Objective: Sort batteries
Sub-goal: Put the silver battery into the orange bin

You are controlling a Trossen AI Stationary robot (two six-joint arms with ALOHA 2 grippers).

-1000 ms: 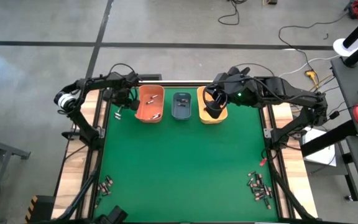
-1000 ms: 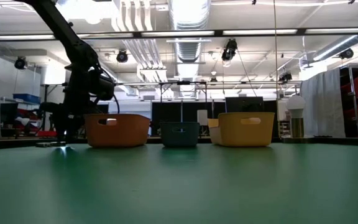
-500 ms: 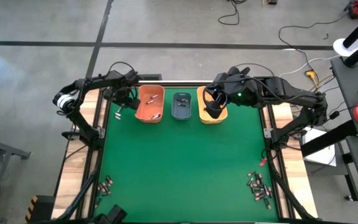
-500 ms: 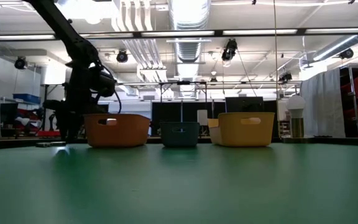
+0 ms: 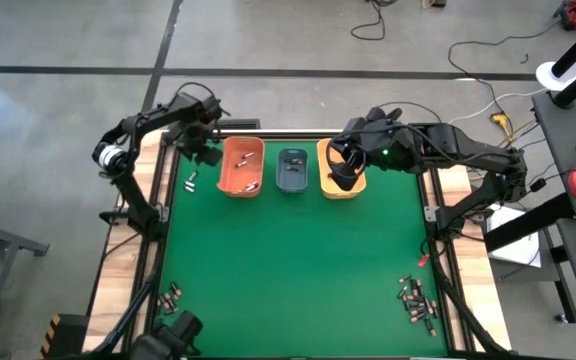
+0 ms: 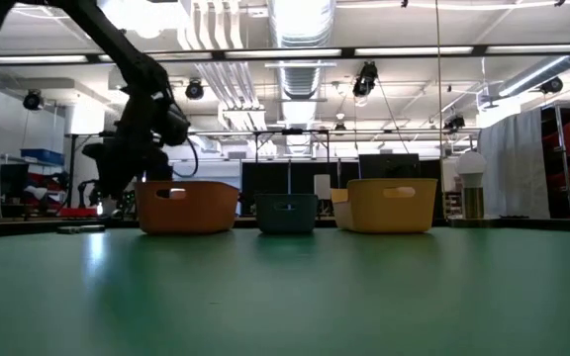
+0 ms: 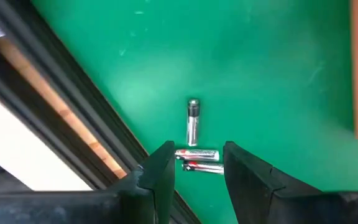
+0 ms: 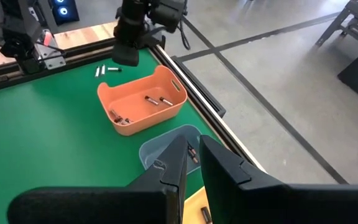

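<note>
Three silvery batteries [image 7: 192, 122] lie on the green mat at the far left, beside the table's left rail; the high view shows them as batteries [image 5: 190, 181]. My left gripper [image 7: 197, 169] hangs open above them, touching nothing. To their right stand an orange bin [image 5: 242, 166] with a few batteries, a blue-grey bin [image 5: 292, 170] and a yellow-orange bin [image 5: 354, 184]. My right gripper [image 5: 342, 170] hovers over the yellow-orange bin, its fingers [image 8: 180, 160] a narrow gap apart with nothing between them. More batteries lie in a near left pile [image 5: 171, 297] and a near right pile [image 5: 418, 303].
The dark left rail and wooden table edge [image 7: 55, 118] run close beside the three batteries. The three bins stand in a row along the far edge. The wide middle of the green mat [image 5: 288, 260] lies between the bins and the near piles.
My left gripper has risen from just above the mat beside the orange bin and drawn a little toward the table's far edge. The three batteries lie where they were. My right arm has kept still.
</note>
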